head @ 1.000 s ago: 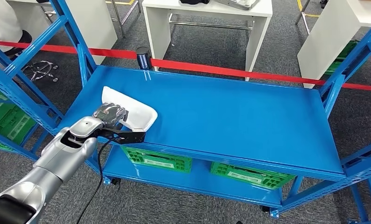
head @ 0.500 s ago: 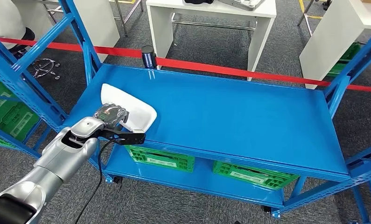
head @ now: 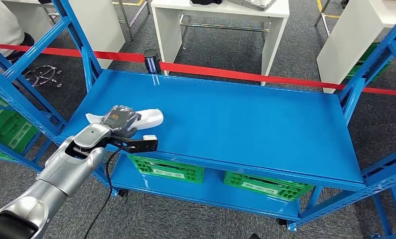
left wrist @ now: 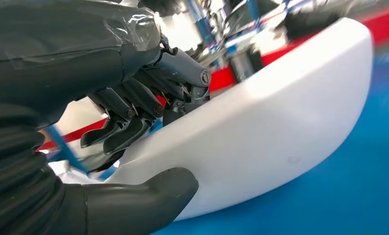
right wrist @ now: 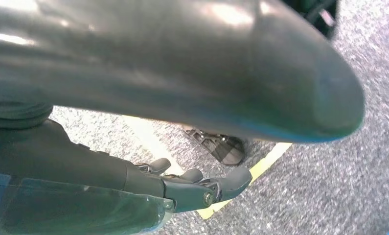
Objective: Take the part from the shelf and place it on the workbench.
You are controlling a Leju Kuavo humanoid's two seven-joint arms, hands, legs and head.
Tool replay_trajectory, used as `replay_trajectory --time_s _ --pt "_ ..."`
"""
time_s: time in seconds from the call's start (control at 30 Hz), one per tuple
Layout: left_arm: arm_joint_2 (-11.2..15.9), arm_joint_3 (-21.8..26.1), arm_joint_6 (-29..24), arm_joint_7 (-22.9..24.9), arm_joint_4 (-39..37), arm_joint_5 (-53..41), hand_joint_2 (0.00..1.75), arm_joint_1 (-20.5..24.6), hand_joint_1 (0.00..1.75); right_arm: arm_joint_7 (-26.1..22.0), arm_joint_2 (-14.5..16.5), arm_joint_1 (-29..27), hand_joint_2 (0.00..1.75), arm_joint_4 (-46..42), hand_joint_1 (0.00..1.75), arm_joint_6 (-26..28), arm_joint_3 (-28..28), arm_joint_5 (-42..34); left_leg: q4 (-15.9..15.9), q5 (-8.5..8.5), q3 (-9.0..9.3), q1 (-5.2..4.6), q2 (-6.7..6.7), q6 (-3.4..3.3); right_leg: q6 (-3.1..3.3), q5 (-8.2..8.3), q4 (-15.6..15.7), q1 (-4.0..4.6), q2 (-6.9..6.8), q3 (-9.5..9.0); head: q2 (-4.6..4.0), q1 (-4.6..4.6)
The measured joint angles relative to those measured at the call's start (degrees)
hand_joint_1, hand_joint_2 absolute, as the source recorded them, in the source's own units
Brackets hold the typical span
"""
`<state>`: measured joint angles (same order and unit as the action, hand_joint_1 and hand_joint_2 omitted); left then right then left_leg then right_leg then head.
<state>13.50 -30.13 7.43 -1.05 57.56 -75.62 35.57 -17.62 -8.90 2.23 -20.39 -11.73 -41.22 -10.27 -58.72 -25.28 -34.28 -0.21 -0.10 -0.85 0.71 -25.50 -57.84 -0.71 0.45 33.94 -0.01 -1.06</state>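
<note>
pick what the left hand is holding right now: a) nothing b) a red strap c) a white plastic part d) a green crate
c: the left hand grips the white plastic part over the near left corner of the blue shelf, and the left wrist view shows the thumb under the white shell with the fingers on its other side.

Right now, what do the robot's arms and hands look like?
The left arm is smooth, shiny silver, with a black cable hanging under it. The left hand is dark grey under clear plastic wrap, with a ribbed cover and thick grey thumb. The right hand is dark grey too.
</note>
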Motion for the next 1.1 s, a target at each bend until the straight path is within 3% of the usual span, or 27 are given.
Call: replay_trajectory --time_s 0.07,0.17,0.27,0.33,0.37,0.43,0.5,0.6,0.67,0.7,0.77,0.83,0.87,0.9,0.93,1.0,1.1 --pt "-0.16 0.36 -0.24 -0.19 2.18 -0.01 1.75 -0.52 1.75 -0.15 0.07 -0.02 0.0 0.0 0.0 0.07 -0.01 -0.19 1.12 -0.03 0.51 -0.34 0.05 -0.25 -0.33 0.18 0.11 0.0 -0.04 0.26 0.01 -0.03" --pt "-0.62 0.75 -0.19 -0.63 4.88 0.18 1.75 -1.14 1.75 -0.38 0.16 -0.07 0.0 0.0 0.0 0.19 -0.04 -0.5 2.53 0.78 1.08 0.17 0.19 -0.81 -0.68 -0.85 -1.52 0.05 -0.1 1.22 0.01 0.09" --pt "-1.44 1.85 -0.42 -2.89 7.04 4.17 1.75 -2.06 1.75 -0.56 0.06 -0.19 0.0 0.03 0.0 0.58 -0.03 -0.87 3.03 1.17 1.22 0.23 0.25 -1.19 -0.5 -5.1 -11.76 -0.08 -0.12 6.1 -0.01 0.26" --pt "-2.04 3.25 -0.17 -5.72 8.84 11.1 1.75 -3.65 1.75 -0.68 -0.02 -0.44 0.0 0.11 0.0 0.68 -0.02 -0.98 2.95 1.13 1.2 0.2 0.2 -1.16 -1.03 -6.14 -16.12 -0.23 -0.13 8.25 -0.01 0.28" --pt "-2.4 4.08 0.21 -7.15 9.93 15.27 1.75 -4.64 1.75 -0.76 -0.05 -0.51 0.0 0.16 0.0 0.67 -0.02 -1.01 2.85 1.07 1.19 0.21 0.15 -1.1 -1.53 -5.33 -14.96 -0.32 -0.14 7.76 -0.01 0.28" --pt "-3.27 6.48 1.96 -10.18 13.15 26.67 1.75 -6.77 1.75 -1.03 -0.15 -0.5 0.0 0.32 0.0 0.57 -0.02 -1.09 2.38 0.74 1.14 0.23 0.08 -0.73 -2.43 -2.22 -7.05 -0.58 -0.25 4.04 -0.01 0.3" --pt "-4.11 9.13 3.93 -13.3 16.96 39.45 1.75 -8.92 1.75 -1.37 -0.22 -0.44 0.0 0.5 0.0 0.49 -0.03 -1.16 1.74 0.29 0.85 0.0 0.06 -0.16 -2.18 -0.24 -0.85 -0.59 -0.29 0.92 0.0 0.27" --pt "-5.09 11.88 5.73 -16.14 22.18 52.91 1.75 -11.95 1.75 -1.63 -0.14 -0.46 0.0 0.78 0.0 0.57 -0.05 -1.24 1.42 0.05 0.59 -0.05 0.06 0.41 -0.91 0.01 -0.04 -0.38 -0.17 0.41 -0.01 0.24" --pt "-5.76 13.34 7.24 -17.51 25.51 60.64 1.75 -13.73 1.75 -1.64 -0.03 -0.42 0.0 0.9 0.0 0.79 -0.07 -1.25 -0.11 -1.19 -0.09 0.2 0.05 0.99 -0.25 0.08 0.09 -0.6 -0.13 0.27 -0.01 0.19" --pt "-6.07 13.98 8.03 -18.32 27.0 64.39 1.75 -14.58 1.75 -1.65 0.03 -0.39 0.0 0.91 0.0 0.9 -0.07 -1.25 -2.41 -2.64 -1.11 0.34 0.05 1.33 0.02 0.1 0.15 -0.75 -0.11 0.19 -0.01 0.14" --pt "-6.63 14.91 9.09 -19.6 29.65 70.05 1.75 -16.17 1.75 -1.63 0.07 -0.41 0.0 0.97 0.0 0.98 -0.07 -1.23 -10.12 -6.43 -4.59 0.6 0.05 1.8 0.32 0.05 0.13 -0.66 -0.1 0.13 -0.01 0.05" --pt "-7.03 15.32 9.44 -20.05 31.73 72.79 1.75 -17.66 1.75 -1.6 0.14 -0.43 0.0 1.04 0.0 1.0 -0.07 -1.21 -15.84 -8.17 -7.34 0.74 0.05 1.93 0.37 0.03 0.12 -0.53 -0.1 0.12 0.0 0.05" --pt "-7.17 15.4 9.47 -20.05 32.52 73.15 1.75 -18.21 1.75 -1.59 0.18 -0.42 0.0 1.07 0.0 1.0 -0.07 -1.2 -15.57 -7.45 -7.25 0.76 0.05 1.83 0.38 0.02 0.12 -0.45 -0.08 0.09 -0.01 0.05" --pt "-7.29 15.47 9.49 -20.04 33.22 73.26 1.75 -18.58 1.75 -1.59 0.23 -0.41 0.0 1.08 0.0 1.0 -0.08 -1.2 -12.94 -5.79 -5.97 0.74 0.05 1.58 0.38 0.02 0.12 -0.36 -0.05 0.04 -0.01 0.05" --pt "-7.38 15.54 9.5 -20.04 33.88 73.4 1.75 -18.8 1.75 -1.59 0.29 -0.39 0.0 1.09 0.0 1.0 -0.08 -1.2 -8.83 -3.74 -3.89 0.65 0.04 1.16 0.37 0.02 0.14 -0.26 -0.01 -0.04 -0.01 0.05" --pt "-7.59 15.74 9.99 -20.41 35.09 74.78 1.75 -18.91 1.75 -1.59 0.5 -0.36 0.0 1.11 0.0 1.0 -0.09 -1.2 -1.34 -1.33 -0.01 0.27 0.14 0.21 0.28 0.04 0.15 0.0 0.0 -0.06 0.0 0.08" --pt "-8.01 15.88 13.33 -23.24 37.26 81.59 1.75 -19.61 1.75 -1.53 0.68 -0.32 0.0 1.16 0.0 1.0 -0.09 -1.07 1.25 -1.03 1.16 -0.22 0.31 -0.4 -0.31 0.22 0.36 0.05 -0.08 0.04 0.0 0.07"
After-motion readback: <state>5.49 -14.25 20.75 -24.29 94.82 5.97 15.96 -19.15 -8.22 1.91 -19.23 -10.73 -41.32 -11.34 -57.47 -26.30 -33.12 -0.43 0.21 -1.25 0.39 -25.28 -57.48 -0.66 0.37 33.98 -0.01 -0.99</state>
